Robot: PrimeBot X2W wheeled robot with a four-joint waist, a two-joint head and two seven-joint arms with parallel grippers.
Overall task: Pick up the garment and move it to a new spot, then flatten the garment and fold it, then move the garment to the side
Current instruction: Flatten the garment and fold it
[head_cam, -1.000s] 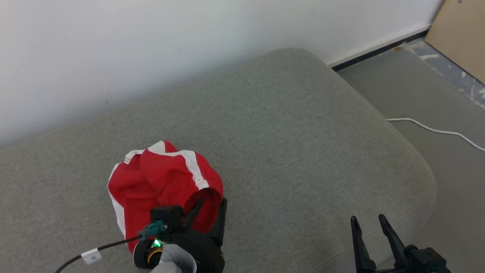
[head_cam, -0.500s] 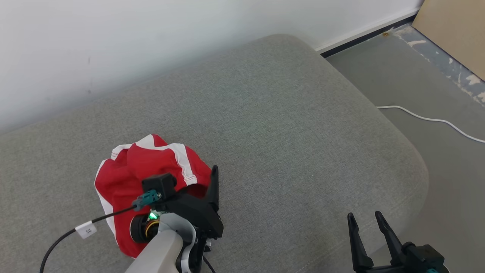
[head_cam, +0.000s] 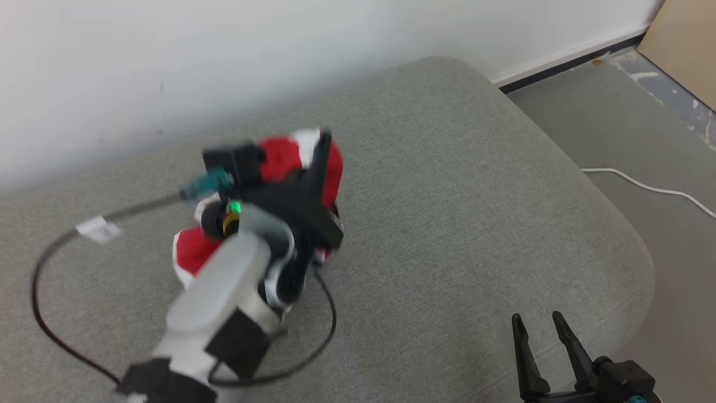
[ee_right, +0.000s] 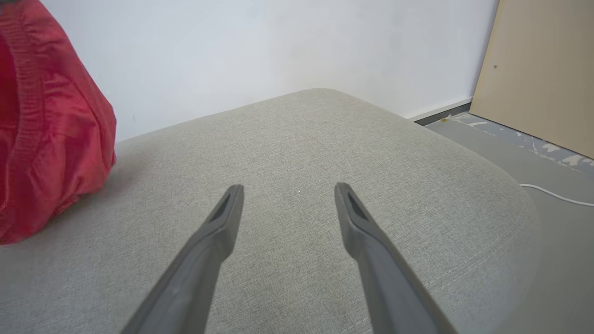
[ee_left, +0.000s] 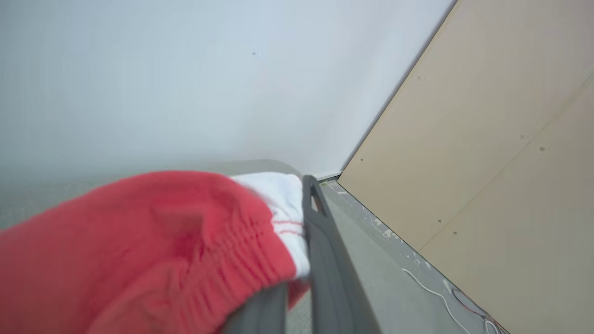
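The garment (head_cam: 282,158), red with white stripes, hangs bunched from my left gripper (head_cam: 320,146), which is shut on it above the grey cushion (head_cam: 447,196); the picture there is blurred by motion. The garment's lower part (head_cam: 190,253) droops behind my pale forearm. In the left wrist view the red cloth (ee_left: 139,241) with its white band covers one finger, and the other finger (ee_left: 320,241) presses against it. My right gripper (head_cam: 536,320) stands open and empty at the cushion's near right edge. From the right wrist the garment (ee_right: 51,139) shows at far left, well away from that gripper (ee_right: 288,188).
The cushion backs onto a white wall (head_cam: 224,56). Its rounded right edge drops to a grey floor (head_cam: 615,123) with a white cable (head_cam: 643,186) on it. A tan board (head_cam: 685,39) leans at the far right. A black cable (head_cam: 45,313) loops from my left wrist.
My left gripper has shut on the garment and lifted it off the cushion, carrying it up and toward the wall. The right gripper has stayed put. The head camera has shifted a little.
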